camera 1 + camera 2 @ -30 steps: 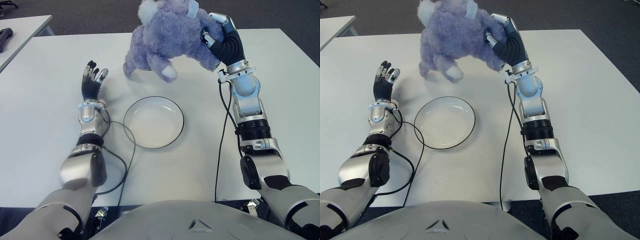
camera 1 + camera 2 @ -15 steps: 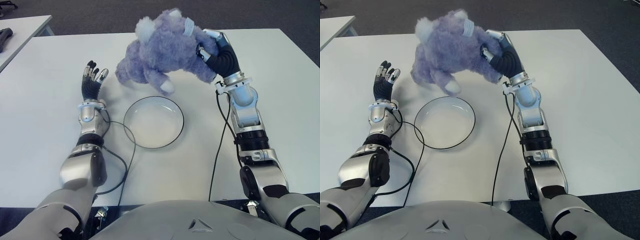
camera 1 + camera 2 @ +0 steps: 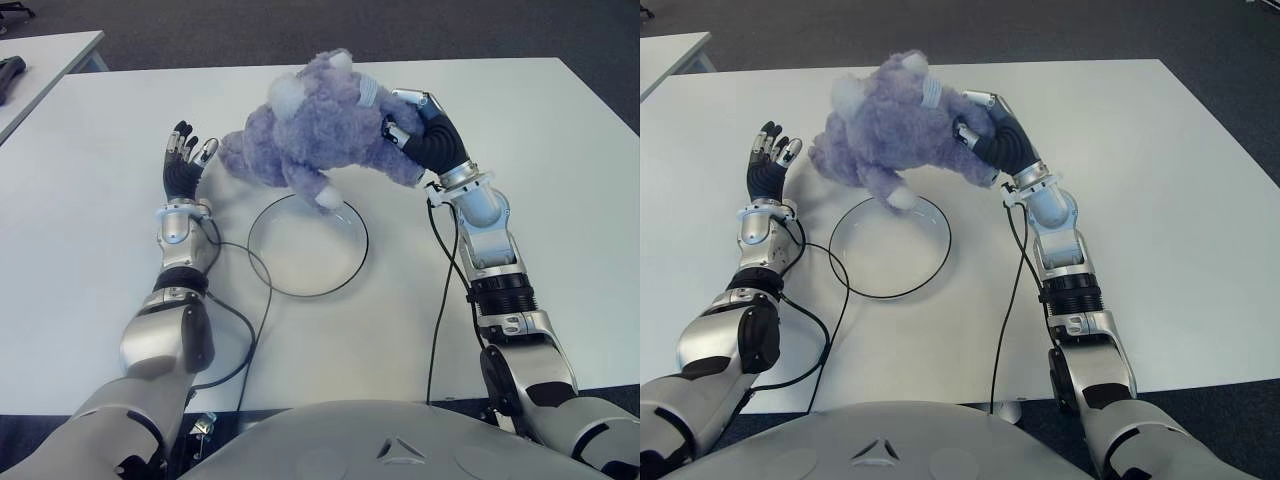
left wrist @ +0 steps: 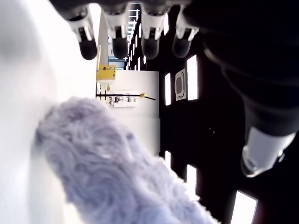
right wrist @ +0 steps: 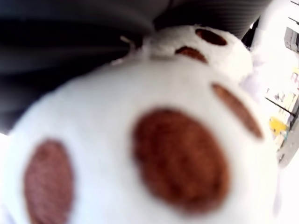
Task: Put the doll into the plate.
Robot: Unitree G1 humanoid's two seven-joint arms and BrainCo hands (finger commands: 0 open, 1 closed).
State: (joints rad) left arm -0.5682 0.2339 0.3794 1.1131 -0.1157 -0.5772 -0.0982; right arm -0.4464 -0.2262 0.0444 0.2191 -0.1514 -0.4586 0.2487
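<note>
While my right hand [image 3: 418,130] has its fingers [image 3: 400,138] curled into the fur, it grips the doll [image 3: 320,135], a fluffy purple plush animal, at the end nearest that hand. Held this way, the doll hangs tilted above the white table [image 3: 90,240], stretching from my right hand toward my left. One white-tipped paw [image 3: 327,198] dips lowest, showing over the far rim of the plate [image 3: 270,275]; I cannot tell whether it touches the rim. Seen from my right wrist, a white paw pad with brown spots [image 5: 180,158] fills nearly the whole view. Most of the plate, a shallow white dish with a dark edge, lies bare on the table just in front of the doll. Off to the left of the plate, my left hand [image 3: 184,160] shows with fingers [image 4: 114,42] straight and slightly spread, holding nothing. Its wrist view catches the doll's purple fur [image 4: 112,172] close by. A black cable [image 3: 255,330] loops across the table beside the plate.
</note>
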